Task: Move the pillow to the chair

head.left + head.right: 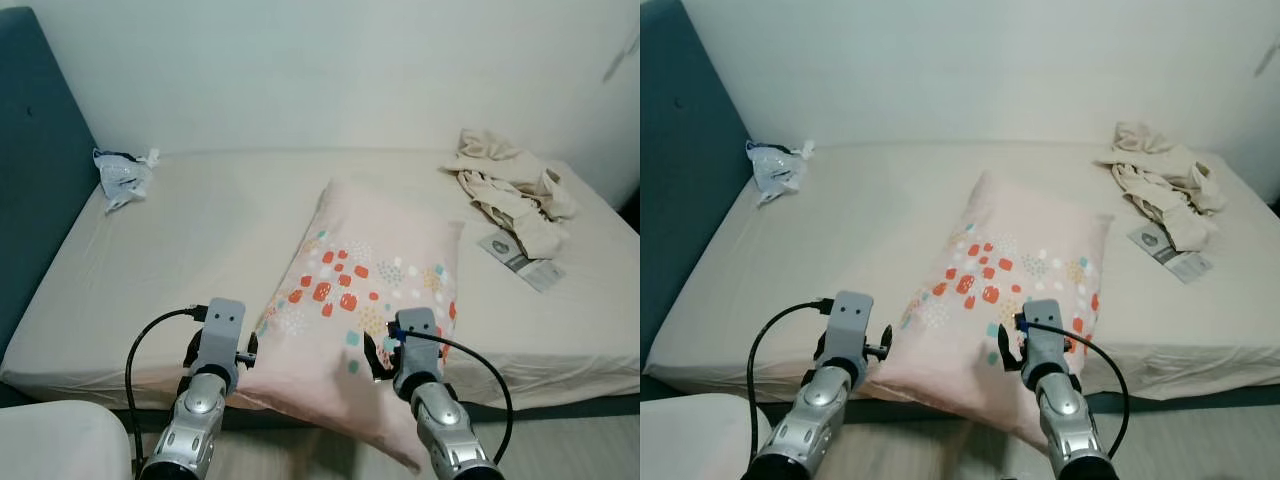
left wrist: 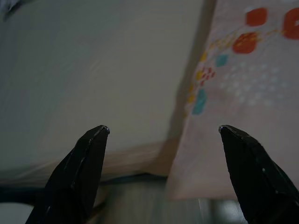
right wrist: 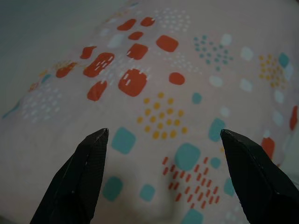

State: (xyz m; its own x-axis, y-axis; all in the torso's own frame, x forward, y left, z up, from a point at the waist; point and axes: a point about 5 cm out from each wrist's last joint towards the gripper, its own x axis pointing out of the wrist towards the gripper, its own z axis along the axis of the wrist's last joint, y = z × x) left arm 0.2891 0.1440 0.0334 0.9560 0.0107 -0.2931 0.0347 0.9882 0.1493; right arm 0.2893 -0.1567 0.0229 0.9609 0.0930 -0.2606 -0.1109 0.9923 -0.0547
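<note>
- bed (image 1: 200,240): beige sheet, teal headboard (image 1: 30,180) on the robot's left, white wall behind. White chair at bottom left in both head views, so the drop-off spot is known from here.
- pillow (image 1: 375,300): pink with red, teal and yellow print, lies on the bed near the front edge, its near corner hanging over the edge toward the floor. Not lifted yet.
- crumpled clothes (image 1: 510,185) at far right of the bed, small packet (image 1: 522,260) just beside them; plastic bag (image 1: 122,178) far left by the headboard. All well apart from the pillow.
- left gripper (image 2: 163,133): fingers spread wide, empty, aimed at the pillow's left edge where it meets the sheet.
- right gripper (image 3: 163,135): fingers spread wide, empty, hovering over the printed top of the pillow.
- Risk: the pillow is soft and big; a pinch from only one side would likely let it sag and slide off the overhanging edge. The left gripper could catch the bedsheet together with the pillow edge and drag it.
- View gap: the head views show the whole bed layout and the overhang; the left wrist view shows the pillow's edge seam and the dark gap under the bed front; the right wrist view gives print detail and the pillow's side edges.
</note>
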